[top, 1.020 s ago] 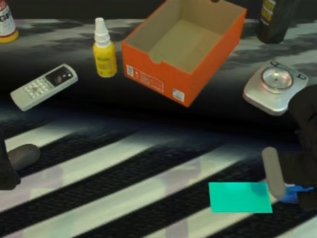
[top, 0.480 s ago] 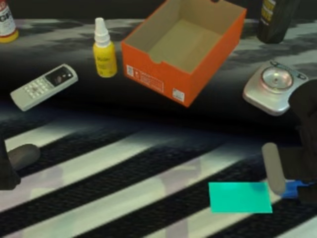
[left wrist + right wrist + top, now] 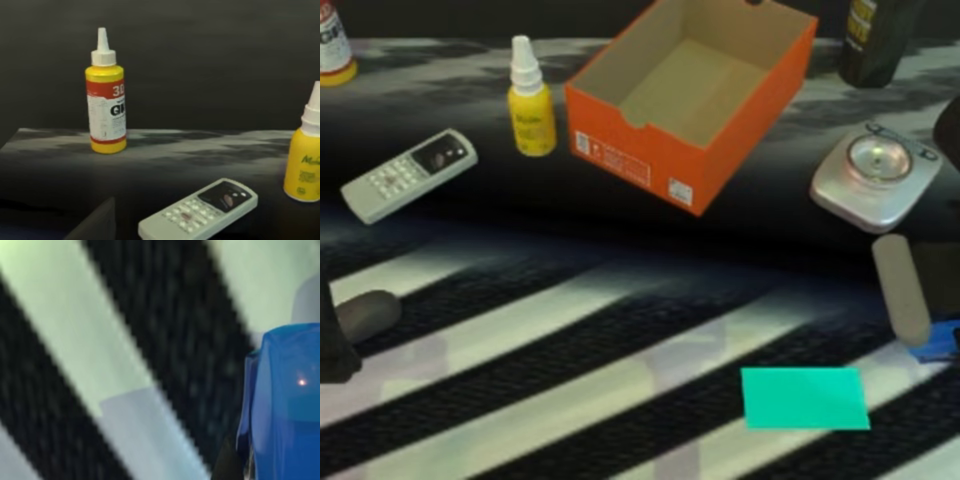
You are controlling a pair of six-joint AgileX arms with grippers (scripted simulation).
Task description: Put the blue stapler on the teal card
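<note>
With the blue stapler (image 3: 938, 342) gripped in the right gripper (image 3: 932, 335) at the table's 4 o'clock edge, just right of the teal card (image 3: 804, 397) and not on it, carry it toward 9 o'clock, level, until it is centred over the card, then lower and release. The orange box (image 3: 638, 150) at 12 o'clock stands open and empty. The left gripper (image 3: 350, 325) is parked at 8 o'clock; whether its fingers are open cannot be told.

Orange box (image 3: 692, 95), remote (image 3: 408, 175), yellow dropper bottle (image 3: 531, 102), silver scale (image 3: 876, 176), glue bottle (image 3: 105, 95).
</note>
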